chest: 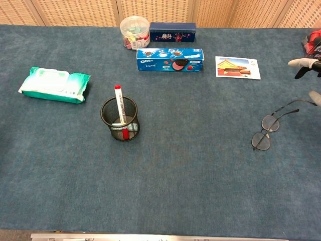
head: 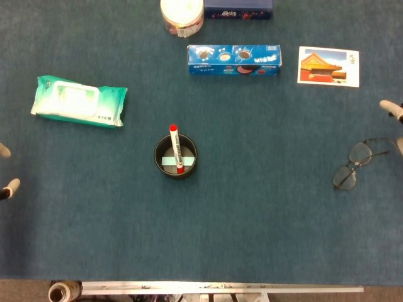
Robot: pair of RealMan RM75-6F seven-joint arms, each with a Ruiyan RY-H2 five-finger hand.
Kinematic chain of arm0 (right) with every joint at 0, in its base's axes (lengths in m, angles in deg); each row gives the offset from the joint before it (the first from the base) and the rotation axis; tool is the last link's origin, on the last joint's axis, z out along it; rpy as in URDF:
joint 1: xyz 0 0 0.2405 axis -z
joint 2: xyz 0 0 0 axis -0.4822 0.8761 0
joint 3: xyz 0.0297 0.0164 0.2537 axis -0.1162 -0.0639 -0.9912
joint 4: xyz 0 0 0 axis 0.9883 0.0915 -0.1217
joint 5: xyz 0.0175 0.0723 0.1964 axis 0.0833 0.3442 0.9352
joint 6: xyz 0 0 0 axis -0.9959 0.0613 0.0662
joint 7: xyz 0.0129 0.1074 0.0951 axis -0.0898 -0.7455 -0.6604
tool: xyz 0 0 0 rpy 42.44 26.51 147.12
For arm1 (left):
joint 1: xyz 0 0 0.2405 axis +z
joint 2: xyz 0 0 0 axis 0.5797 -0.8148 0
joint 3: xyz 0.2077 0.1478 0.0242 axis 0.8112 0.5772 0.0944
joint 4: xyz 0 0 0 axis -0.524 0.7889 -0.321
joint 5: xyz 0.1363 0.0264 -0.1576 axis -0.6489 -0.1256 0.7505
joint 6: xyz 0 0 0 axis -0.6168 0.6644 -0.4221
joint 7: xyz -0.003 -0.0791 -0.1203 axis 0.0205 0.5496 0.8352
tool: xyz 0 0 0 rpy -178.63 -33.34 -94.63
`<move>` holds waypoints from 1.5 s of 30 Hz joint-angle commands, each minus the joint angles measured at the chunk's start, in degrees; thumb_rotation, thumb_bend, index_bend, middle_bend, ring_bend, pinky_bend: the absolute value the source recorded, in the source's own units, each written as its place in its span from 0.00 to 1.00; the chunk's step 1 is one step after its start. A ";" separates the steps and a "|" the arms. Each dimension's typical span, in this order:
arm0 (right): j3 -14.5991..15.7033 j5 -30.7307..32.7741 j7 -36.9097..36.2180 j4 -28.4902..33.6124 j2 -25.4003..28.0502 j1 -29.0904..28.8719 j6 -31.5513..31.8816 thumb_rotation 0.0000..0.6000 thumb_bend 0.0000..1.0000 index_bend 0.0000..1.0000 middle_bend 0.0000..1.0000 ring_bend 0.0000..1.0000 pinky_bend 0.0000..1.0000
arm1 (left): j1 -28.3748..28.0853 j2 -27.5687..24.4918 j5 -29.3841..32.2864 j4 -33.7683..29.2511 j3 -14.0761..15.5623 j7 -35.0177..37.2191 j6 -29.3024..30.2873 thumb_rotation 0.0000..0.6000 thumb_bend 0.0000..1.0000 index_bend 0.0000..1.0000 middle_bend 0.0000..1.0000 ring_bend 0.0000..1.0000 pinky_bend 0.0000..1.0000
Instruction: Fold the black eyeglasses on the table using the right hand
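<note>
The black eyeglasses [head: 352, 165] lie on the blue cloth at the right side, lenses toward the table's middle, one thin temple stretching out to the right. In the chest view the eyeglasses [chest: 267, 129] look unfolded. Only fingertips of my right hand [head: 391, 108] show at the right edge, spread apart just right of the frame and holding nothing. The chest view has the right hand [chest: 303, 62] above the temple's end, one lower fingertip close to it. My left hand [head: 7, 187] shows two separated fingertips at the left edge, far away.
A black mesh pen cup [head: 175, 156] with a red marker stands mid-table. A wet-wipes pack [head: 79, 100] lies at the left. At the back are an Oreo box [head: 233, 59], a postcard [head: 328, 66], a plastic jar [head: 182, 15] and a dark box [head: 238, 9].
</note>
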 commanded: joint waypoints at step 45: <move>2.99 -3.61 -2.49 1.53 -0.90 -1.61 -3.08 1.00 0.47 0.14 0.32 0.21 0.33 | 0.29 -0.10 -0.12 0.33 0.04 0.95 0.32 1.00 0.04 0.45 0.38 0.31 0.51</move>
